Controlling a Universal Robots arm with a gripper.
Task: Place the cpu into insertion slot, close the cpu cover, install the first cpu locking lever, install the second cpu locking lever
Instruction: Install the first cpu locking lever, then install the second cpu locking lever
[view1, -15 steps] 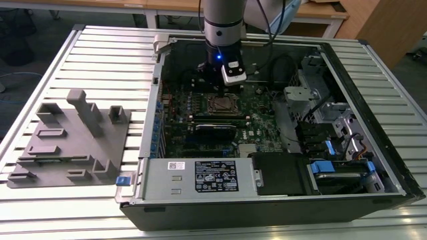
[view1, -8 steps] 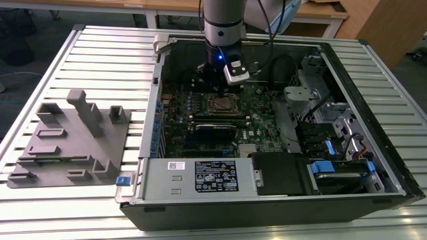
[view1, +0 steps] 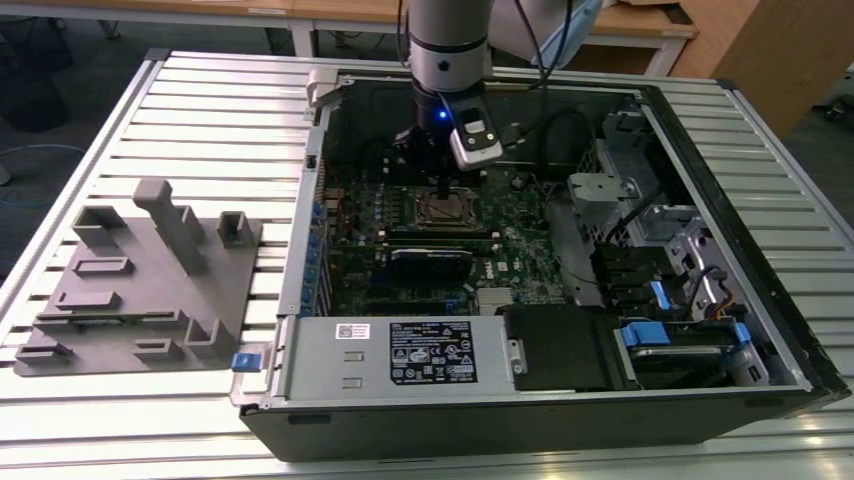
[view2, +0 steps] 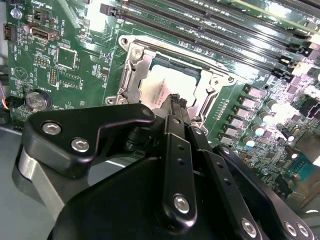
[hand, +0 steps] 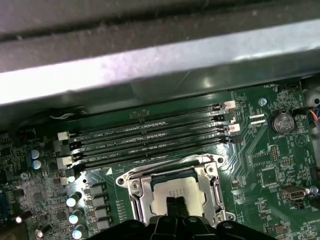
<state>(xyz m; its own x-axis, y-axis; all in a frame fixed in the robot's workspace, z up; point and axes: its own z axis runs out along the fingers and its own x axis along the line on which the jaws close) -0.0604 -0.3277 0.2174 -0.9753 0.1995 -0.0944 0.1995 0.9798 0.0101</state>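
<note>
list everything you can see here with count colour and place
computer case: one, black and silver, open on the slatted table
circuit board: one, green, inside the case
cpu: one, pale silver, seated in the insertion slot
cpu cover: one, silvery frame, down around the cpu
memory slots: four, black, beside the socket
holder block: one, grey, on the table at the exterior view's left
gripper: one, black, fingertips over the cpu

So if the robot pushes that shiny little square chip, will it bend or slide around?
Probably neither. The chip looks like a flat metal-topped plate, so likely stiff. It sits inside the metal frame of its socket, which should stop sliding. The gripper is right over it.
</note>
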